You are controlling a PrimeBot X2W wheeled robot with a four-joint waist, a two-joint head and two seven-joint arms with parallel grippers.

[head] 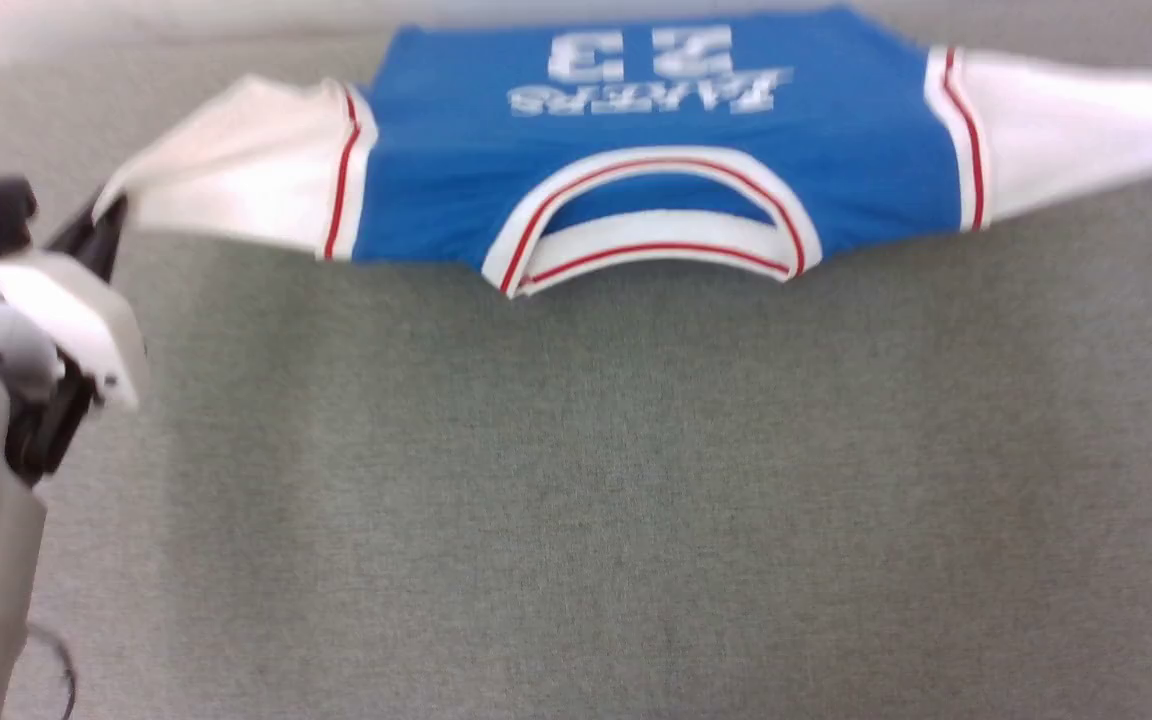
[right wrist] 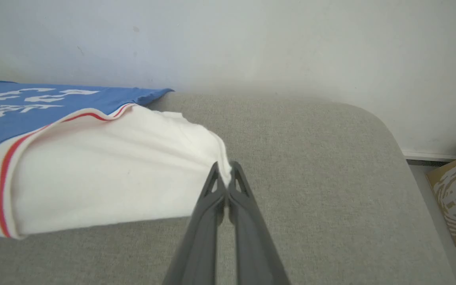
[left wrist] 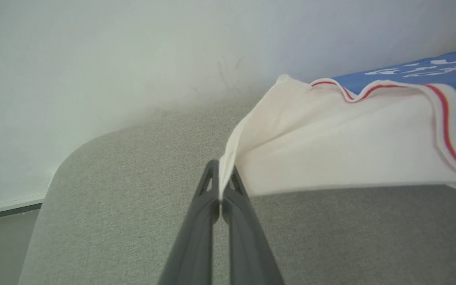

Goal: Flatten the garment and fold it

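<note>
My left gripper [left wrist: 220, 174] pinches the left white sleeve of the blue jersey T-shirt [head: 656, 190], which is stretched along the grey table's [head: 576, 500] far edge, close to the wall [left wrist: 133, 59]. My right gripper [right wrist: 224, 168] pinches the other sleeve. A cardboard box [right wrist: 455, 198] sits beyond the table's right edge.

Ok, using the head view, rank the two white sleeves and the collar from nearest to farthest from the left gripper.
1. Sleeve on the robot's left: its tip is pinched by the left gripper, at the far left.
2. Collar: middle of the shirt, on the edge facing the robot.
3. Sleeve on the robot's right: far right end.
</note>
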